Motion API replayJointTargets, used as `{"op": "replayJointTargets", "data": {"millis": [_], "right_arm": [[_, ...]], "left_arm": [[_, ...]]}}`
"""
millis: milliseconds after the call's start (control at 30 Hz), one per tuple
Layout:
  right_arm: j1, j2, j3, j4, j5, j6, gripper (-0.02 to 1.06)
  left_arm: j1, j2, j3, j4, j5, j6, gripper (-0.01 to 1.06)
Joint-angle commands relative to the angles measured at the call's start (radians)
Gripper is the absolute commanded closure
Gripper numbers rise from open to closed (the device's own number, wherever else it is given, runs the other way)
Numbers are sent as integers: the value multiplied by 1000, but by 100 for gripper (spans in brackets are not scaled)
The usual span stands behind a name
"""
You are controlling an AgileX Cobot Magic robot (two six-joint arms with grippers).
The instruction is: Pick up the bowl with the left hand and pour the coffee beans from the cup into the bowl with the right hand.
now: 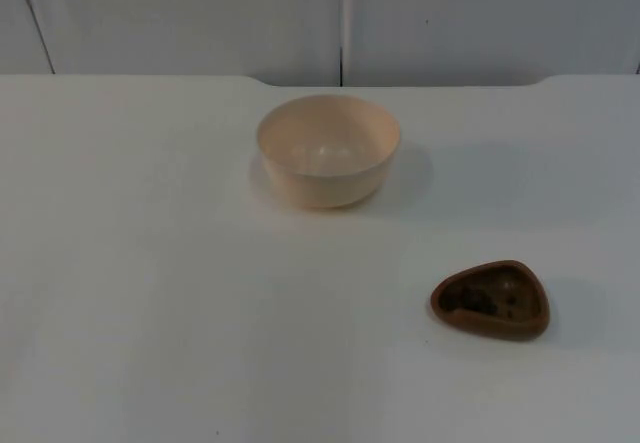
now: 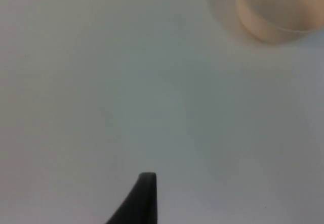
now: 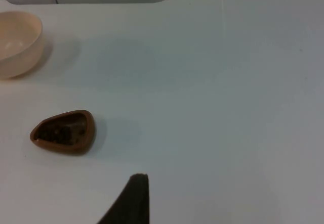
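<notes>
Two items untouched on the table [image 1: 150,293]: cream bowl [image 1: 328,150] mid-back, brown cup [image 1: 491,299] of beans well apart, front right. Nothing grasped; jaw state can't tell. Left arm moves, right waits. Next: left reaches for the bowl rim.

bowl [image 1: 328,150] behind and left of cup [image 1: 491,299], well apart.

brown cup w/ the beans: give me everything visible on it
The brown cup is a small, low vessel with a rounded-triangular rim rather than a round one, matte brown, looking like clay or ceramic. It stands upright on the white table, nearer the camera than the cream bowl and to its right in the top view, well apart from it. Dark coffee beans lie inside, below the rim. Nothing touches it but the table.
</notes>
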Motion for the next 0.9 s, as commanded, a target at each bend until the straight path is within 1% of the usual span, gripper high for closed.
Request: {"op": "replayJointTargets", "data": {"millis": [0,167,367,500,867], "right_arm": [[-6,-3,1,-1,-5,-11,-1],[-6,-3,1,-1,-5,-11,-1],[-6,-3,1,-1,-5,-11,-1],[-6,-3,1,-1,-5,-11,-1],[-6,-3,1,1,-5,-11,-1]], "left_arm": [[-6,25,-6,-42,-11,30,7],[-6,74,-13,-42,1,30,7],[-6,84,-42,-42,18,35,7],[-6,95,-95,-48,46,40,7],[-6,141,-215,-53,52,35,7]]}}
